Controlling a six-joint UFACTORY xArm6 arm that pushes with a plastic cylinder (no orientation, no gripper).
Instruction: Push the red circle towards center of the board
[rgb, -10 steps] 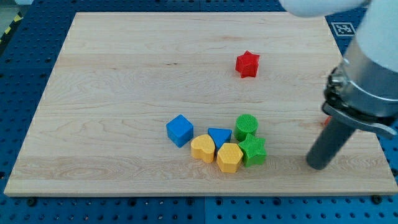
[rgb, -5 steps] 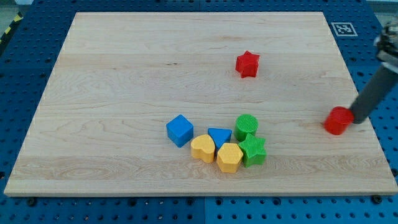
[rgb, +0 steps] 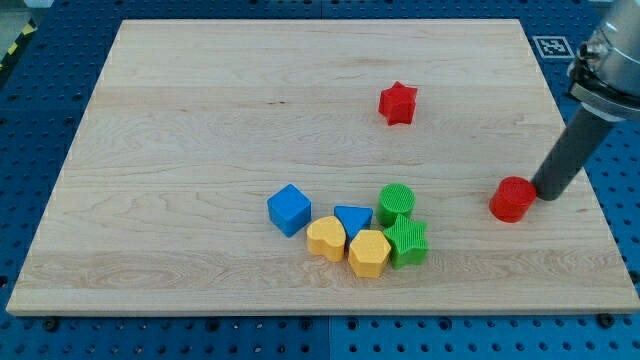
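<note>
The red circle (rgb: 513, 199) lies on the wooden board (rgb: 200, 120) at the view's right, a little below mid-height. My tip (rgb: 546, 194) stands right against the circle's right side, touching it or nearly so. The dark rod rises from there up toward the view's upper right corner.
A red star (rgb: 397, 102) lies in the upper right part of the board. A cluster sits at the lower middle: blue cube (rgb: 289, 209), blue triangle (rgb: 352, 219), two yellow blocks (rgb: 326, 238) (rgb: 369, 252), green cylinder (rgb: 396, 202) and green star (rgb: 407, 242). The board's right edge is close behind my tip.
The rod moved from the lower right up to the red circle's right side, then pushed it leftward. The circle has slid to the view's left. The other blocks have not moved.
</note>
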